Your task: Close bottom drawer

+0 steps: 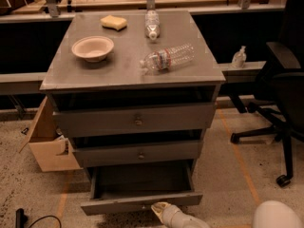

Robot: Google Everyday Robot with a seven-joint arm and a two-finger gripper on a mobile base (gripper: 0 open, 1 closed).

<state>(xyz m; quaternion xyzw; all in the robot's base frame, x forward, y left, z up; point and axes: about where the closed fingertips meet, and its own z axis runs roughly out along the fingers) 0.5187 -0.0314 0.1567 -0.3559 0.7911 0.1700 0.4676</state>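
The bottom drawer point(141, 203) is the lowest of three grey cabinet drawers and stands pulled out, its bare inside point(140, 179) showing. Its slim front faces me near the lower edge of the camera view. My gripper point(159, 209) is a pale tip at the bottom of the view, right at the drawer front, just right of its centre. The white arm point(278, 216) comes in from the lower right corner.
The middle drawer point(137, 153) and top drawer point(135, 120) sit above, slightly out. On the cabinet top are a paper bowl point(92, 48), a sponge point(113, 22) and two plastic bottles point(167, 58). A cardboard box point(47, 139) stands left, an office chair point(280, 99) right.
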